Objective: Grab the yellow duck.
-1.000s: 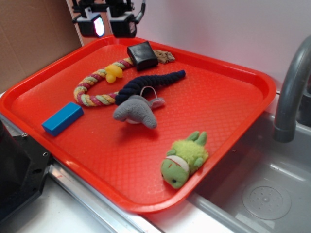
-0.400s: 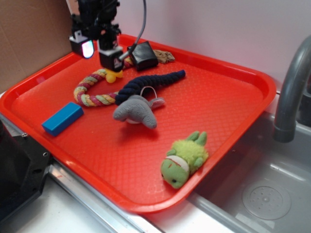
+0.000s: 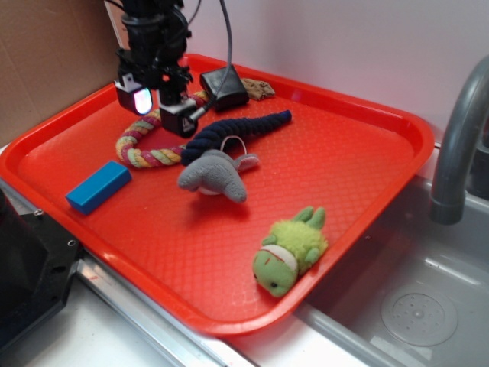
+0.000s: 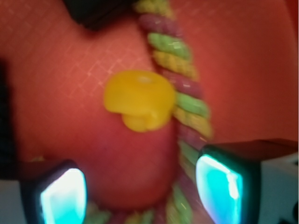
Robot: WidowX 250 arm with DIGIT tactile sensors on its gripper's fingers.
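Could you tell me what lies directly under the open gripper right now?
The wrist view shows the yellow duck on the red tray, against the braided rope. From outside, the gripper covers the duck completely.

From outside, the gripper [image 3: 157,107] hides the duck [image 4: 136,99] from you. Your wrist view is blurred, and the rope [image 4: 182,100] runs off its edges.
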